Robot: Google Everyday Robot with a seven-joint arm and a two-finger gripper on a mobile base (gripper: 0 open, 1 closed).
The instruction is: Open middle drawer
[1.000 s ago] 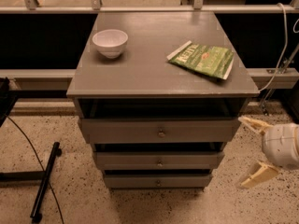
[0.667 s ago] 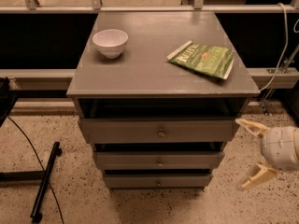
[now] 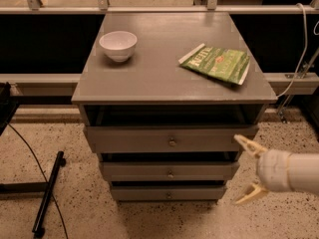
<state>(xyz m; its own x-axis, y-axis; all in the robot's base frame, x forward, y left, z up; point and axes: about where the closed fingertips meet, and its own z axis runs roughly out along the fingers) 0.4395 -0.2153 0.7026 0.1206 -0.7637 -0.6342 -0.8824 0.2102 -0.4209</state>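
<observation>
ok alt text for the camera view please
The robot's end effector, fingers open, hovers at the lower right, beside the right end of the middle drawer of a grey three-drawer cabinet, not on its round knob. A white bowl and a green snack packet sit on the cabinet top.

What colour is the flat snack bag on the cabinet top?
The bag is green, camera view; cream gripper open, lower right.
</observation>
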